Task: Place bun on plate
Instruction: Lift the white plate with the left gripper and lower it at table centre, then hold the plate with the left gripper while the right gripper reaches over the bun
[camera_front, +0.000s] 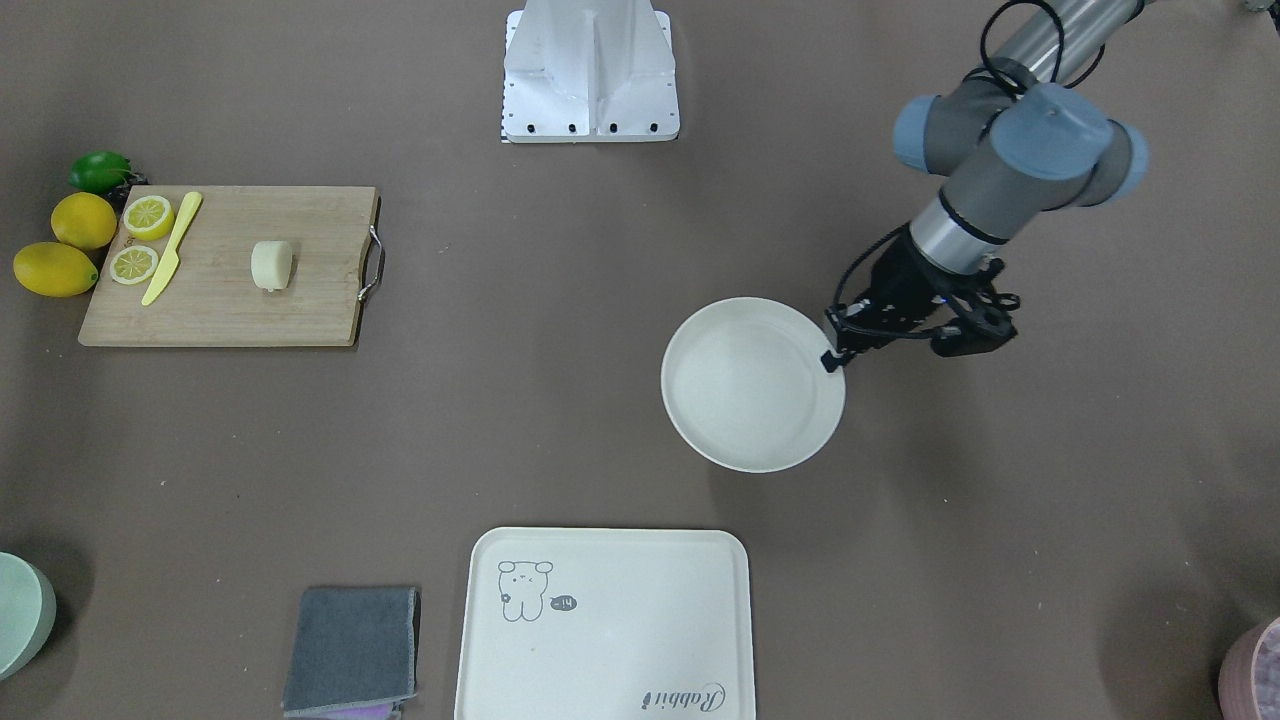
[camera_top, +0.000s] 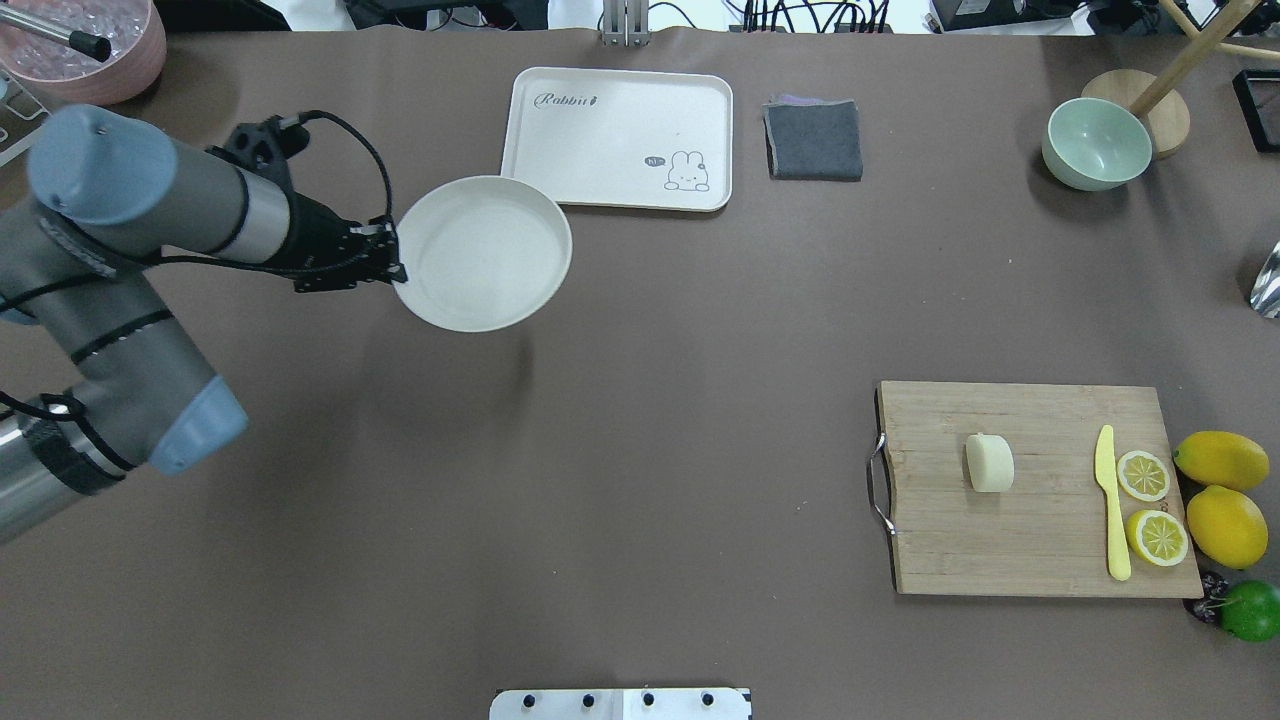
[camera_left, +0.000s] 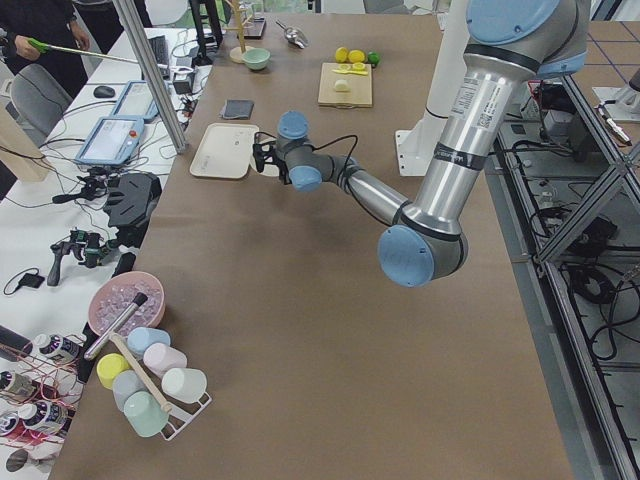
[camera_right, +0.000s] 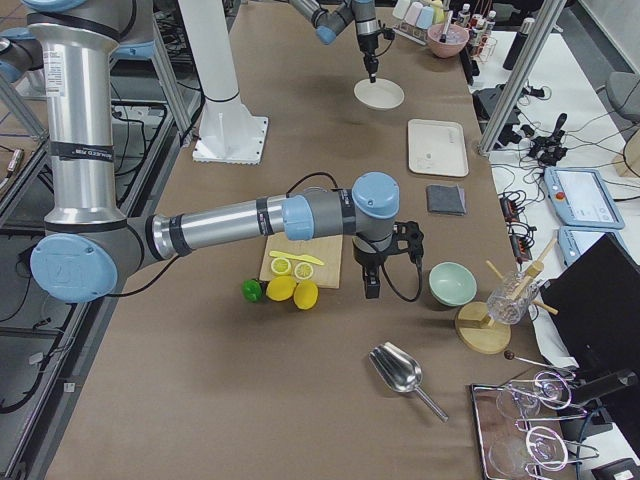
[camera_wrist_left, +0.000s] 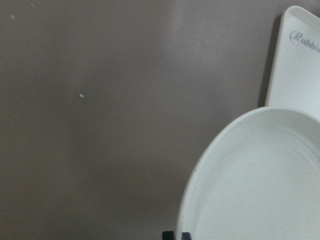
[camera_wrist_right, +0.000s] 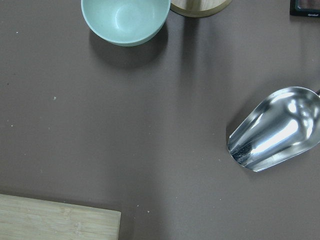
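Worktop (camera_top: 620, 450) brown, matte, metal frame post (camera_left: 150, 70) alongside. Left hand (camera_top: 392, 268) clamped on plate (camera_top: 485, 250) rim beside tray (camera_top: 620, 120). Bun (camera_top: 989, 463) on cutting board (camera_top: 1040, 540). Right hand (camera_right: 371, 288): open, empty.

Even, diffuse overhead light casts soft shadows on the brown tabletop (camera_top: 640, 450); the metal scoop (camera_wrist_right: 272, 132) glares brightly, and the plate (camera_wrist_left: 250, 190) looks blurred in the left wrist view.

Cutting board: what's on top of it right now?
On the cutting board lie the bun, a yellow knife and two lemon slices. The whole lemons sit off its edge. What lies beneath the board is hidden.
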